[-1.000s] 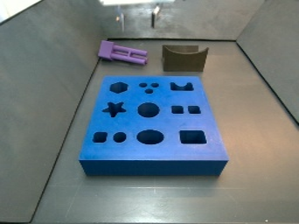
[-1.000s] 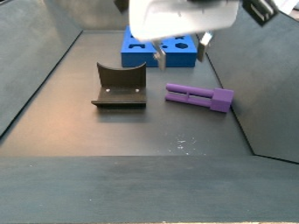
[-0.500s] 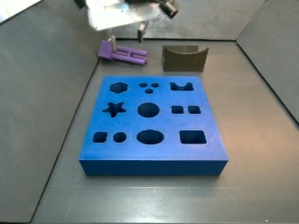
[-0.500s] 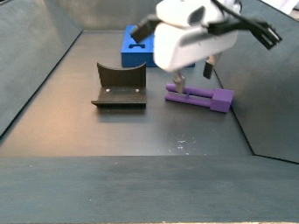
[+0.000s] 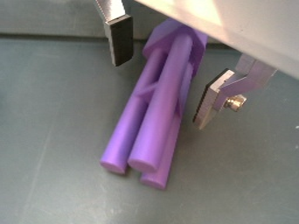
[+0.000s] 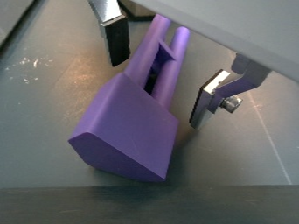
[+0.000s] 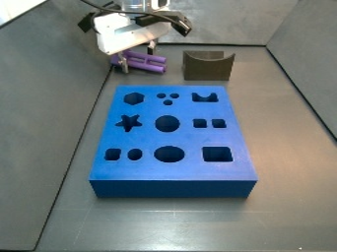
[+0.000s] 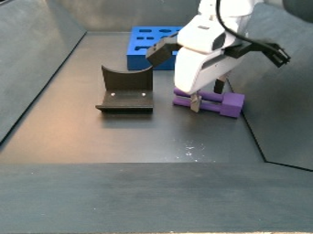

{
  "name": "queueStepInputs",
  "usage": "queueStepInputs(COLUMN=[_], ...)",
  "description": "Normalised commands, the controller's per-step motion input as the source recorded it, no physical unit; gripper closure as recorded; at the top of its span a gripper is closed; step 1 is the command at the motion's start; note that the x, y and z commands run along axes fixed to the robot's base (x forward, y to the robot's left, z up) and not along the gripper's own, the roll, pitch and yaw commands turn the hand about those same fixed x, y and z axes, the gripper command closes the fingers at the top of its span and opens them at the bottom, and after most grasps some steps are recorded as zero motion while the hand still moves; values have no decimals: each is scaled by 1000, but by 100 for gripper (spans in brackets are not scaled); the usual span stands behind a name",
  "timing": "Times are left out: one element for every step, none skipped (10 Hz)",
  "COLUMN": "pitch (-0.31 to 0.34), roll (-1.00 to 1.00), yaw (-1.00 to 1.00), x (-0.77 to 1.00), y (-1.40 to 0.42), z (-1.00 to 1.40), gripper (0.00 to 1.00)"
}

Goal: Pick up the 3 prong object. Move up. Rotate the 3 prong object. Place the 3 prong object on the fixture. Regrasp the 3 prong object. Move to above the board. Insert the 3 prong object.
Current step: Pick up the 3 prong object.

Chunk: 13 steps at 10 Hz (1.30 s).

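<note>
Dark grey flooring ran under everything, walled in on its sides. I had dropped my gripper (image 8: 199, 90) from well above down onto the 3 prong object (image 7: 145, 64), which lay flat beside the fixture (image 7: 207, 65), beyond the far end of the board (image 7: 171, 138). My fingers (image 5: 117, 39) stood apart, one on each side of the purple piece, and seemingly not yet touching it, though the wrist views left that uncertain. That put me at the pick-up itself: closing was, I judged, what remained.
</note>
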Motion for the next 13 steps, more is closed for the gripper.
queueStepInputs(pitch=[0,-41,-141,-219,-190,-153,-164,-133,-23,-20,0,0,0], roll=[0,0,-27,-26,0,0,-61,-43,0,-4,0,0,0], yaw=[0,0,0,0,0,14,0,3,0,0,0,0,0], x=[23,0,-69,-177,-140,-80,-69,-23,0,0,0,0,0], y=[0,0,-40,-60,0,0,0,0,0,0,0,0,0], z=[-66,-111,-140,-223,-414,-477,-346,-80,0,0,0,0,0], gripper=[0,0,0,0,0,0,0,0,0,0,100,100,100])
